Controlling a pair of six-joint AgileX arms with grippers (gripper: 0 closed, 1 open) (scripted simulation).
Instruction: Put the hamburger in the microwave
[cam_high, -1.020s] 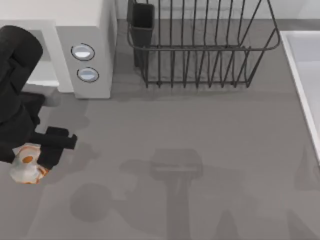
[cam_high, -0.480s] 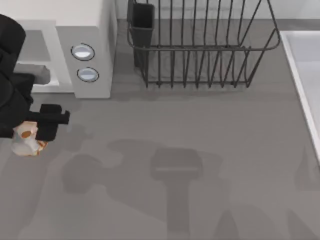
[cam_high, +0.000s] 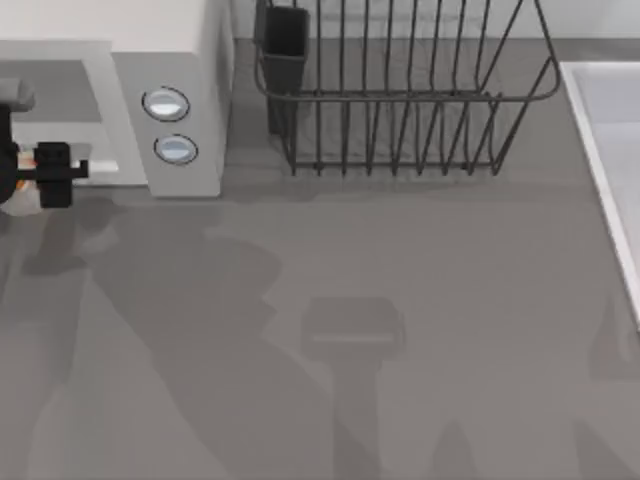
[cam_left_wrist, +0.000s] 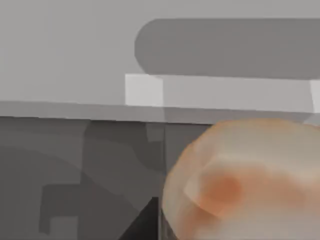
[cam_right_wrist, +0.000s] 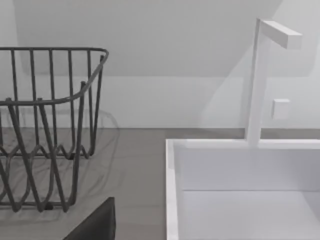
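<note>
The hamburger (cam_left_wrist: 245, 182), a whitish-cream lump with orange patches, looms close in the left wrist view. My left gripper (cam_high: 38, 166) is shut on it at the top view's far left edge. From above, a small part of the hamburger (cam_high: 10, 192) shows beside the black fingers. Both are just in front of the open mouth of the microwave (cam_high: 185, 60), left of its two round knobs (cam_high: 166, 104). The left wrist view looks into the microwave's grey cavity (cam_left_wrist: 225, 47).
A black wire dish rack (cam_high: 400, 100) with a dark cup holder (cam_high: 285, 40) stands to the right of the microwave. A white sink (cam_right_wrist: 240, 190) with a faucet (cam_right_wrist: 257, 80) lies at the table's right edge. A dark piece of my right gripper (cam_right_wrist: 95, 225) shows beside the rack (cam_right_wrist: 45, 125).
My left gripper has carried the hamburger from the table's front left toward the back, up to the microwave's opening, and the arm has drawn off the left edge.
</note>
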